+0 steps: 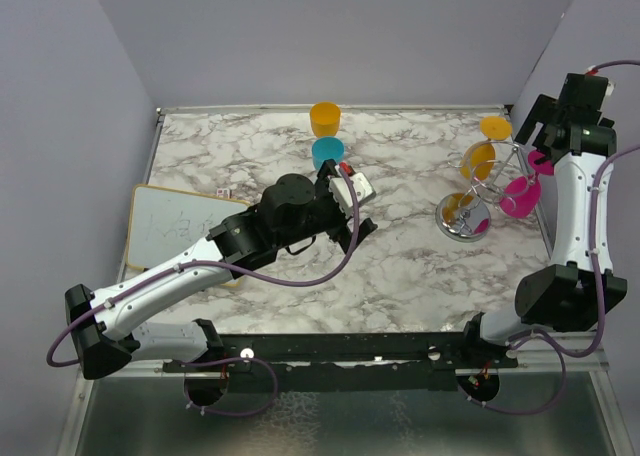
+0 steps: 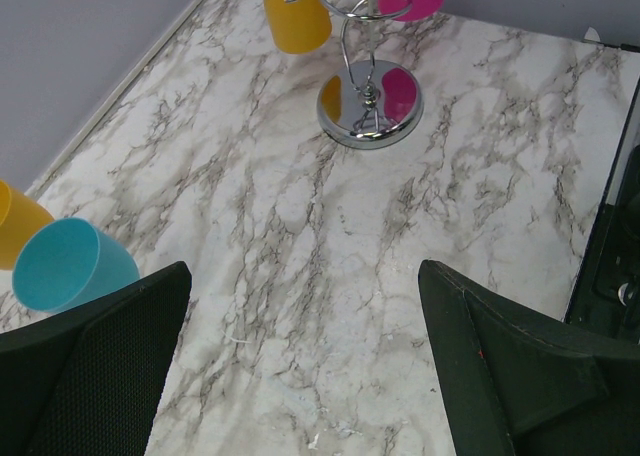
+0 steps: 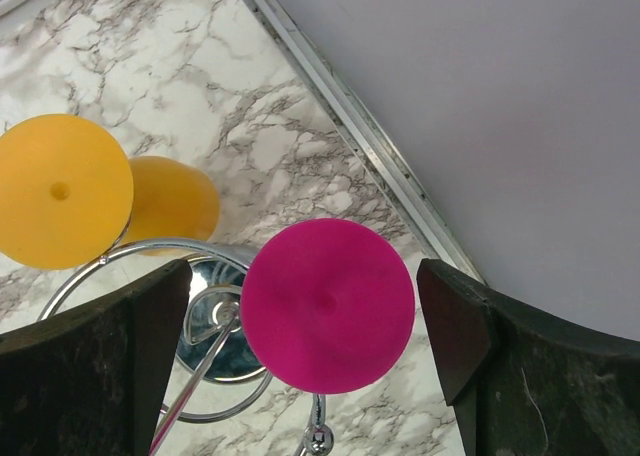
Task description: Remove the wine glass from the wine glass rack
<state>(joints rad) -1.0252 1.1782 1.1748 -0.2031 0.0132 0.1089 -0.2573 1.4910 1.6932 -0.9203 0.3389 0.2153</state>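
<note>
Right gripper (image 3: pixel 303 286) wide over pink wine glass (image 3: pixel 327 304): inverted, foot up, stem near-vertical.

White arm links (image 1: pixel 170 276), black joints (image 1: pixel 290 208), purple cables (image 1: pixel 322 272), black end effectors (image 2: pixel 305 276) (image 3: pixel 303 271)

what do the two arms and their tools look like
The left arm and right arm have white shells with black joints, and a purple cable runs along each. The left tool and right tool each have two broad black wedge-shaped fingers.
</note>
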